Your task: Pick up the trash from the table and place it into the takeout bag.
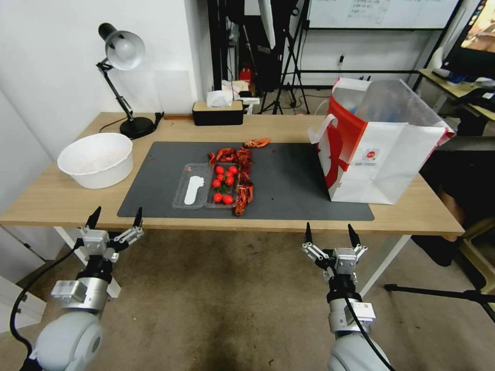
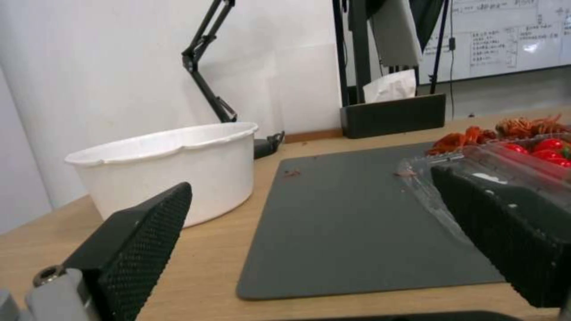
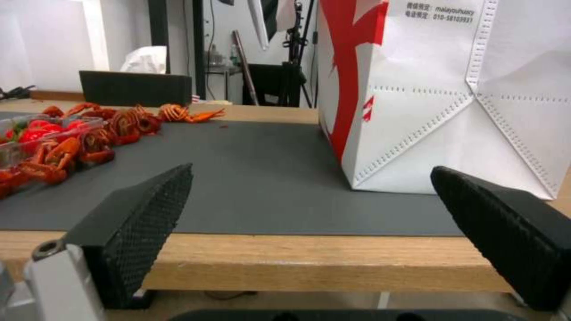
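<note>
Both my arms hang just off the near edge of the long light-wood table (image 1: 62, 198). My left gripper (image 1: 114, 218) gapes wide, holding nothing, and so does my right gripper (image 1: 330, 234). On the dark grey mat (image 1: 289, 185) sits a clear plastic clamshell tray (image 1: 193, 193) with red cherry tomatoes (image 1: 223, 183), red crayfish shells (image 1: 242, 175) strewn beside it. The tall white paper takeout bag with red side panels (image 1: 384, 165) stands at the mat's right end. A wide white bowl (image 1: 96, 159) sits far left, with a black desk lamp (image 1: 124, 77) and a black tissue box (image 1: 217, 112) behind.

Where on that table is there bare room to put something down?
The dark grey mat lies bare between the red crayfish shells and the white-and-red paper bag, and between the clear plastic tray and the white bowl. The middle is crowded.
</note>
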Controlling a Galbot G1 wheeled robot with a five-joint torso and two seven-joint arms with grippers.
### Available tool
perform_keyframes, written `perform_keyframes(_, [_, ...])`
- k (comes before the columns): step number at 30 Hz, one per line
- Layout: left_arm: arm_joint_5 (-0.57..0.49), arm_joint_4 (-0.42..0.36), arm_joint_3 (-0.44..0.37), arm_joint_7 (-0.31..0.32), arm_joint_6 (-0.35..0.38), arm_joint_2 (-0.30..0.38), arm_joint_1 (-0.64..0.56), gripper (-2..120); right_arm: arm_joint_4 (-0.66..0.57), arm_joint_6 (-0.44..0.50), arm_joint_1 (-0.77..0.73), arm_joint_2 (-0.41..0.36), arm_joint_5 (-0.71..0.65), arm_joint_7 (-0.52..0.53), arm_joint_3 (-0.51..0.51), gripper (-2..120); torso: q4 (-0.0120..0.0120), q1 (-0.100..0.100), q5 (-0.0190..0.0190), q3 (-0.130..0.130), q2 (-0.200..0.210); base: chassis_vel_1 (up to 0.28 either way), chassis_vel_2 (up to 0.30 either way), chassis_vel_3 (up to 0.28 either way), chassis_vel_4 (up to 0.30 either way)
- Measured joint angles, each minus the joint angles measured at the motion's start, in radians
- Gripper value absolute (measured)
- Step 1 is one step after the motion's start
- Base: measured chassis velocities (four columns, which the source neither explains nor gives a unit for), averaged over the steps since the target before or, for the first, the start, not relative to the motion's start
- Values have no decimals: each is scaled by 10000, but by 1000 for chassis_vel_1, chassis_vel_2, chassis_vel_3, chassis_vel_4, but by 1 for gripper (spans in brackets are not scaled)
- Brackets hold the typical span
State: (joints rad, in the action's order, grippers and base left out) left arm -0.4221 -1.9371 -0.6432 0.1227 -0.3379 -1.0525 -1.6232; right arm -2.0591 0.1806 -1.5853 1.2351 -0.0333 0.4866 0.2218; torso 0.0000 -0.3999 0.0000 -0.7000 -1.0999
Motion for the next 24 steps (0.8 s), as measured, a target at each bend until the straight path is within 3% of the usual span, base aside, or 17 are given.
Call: perform_keyframes(24, [65,339,124,-261,-385,-74,-93,100,138,36,-41,71,21,-25,-5,100,0,0,0,0,0,0,0,0,0])
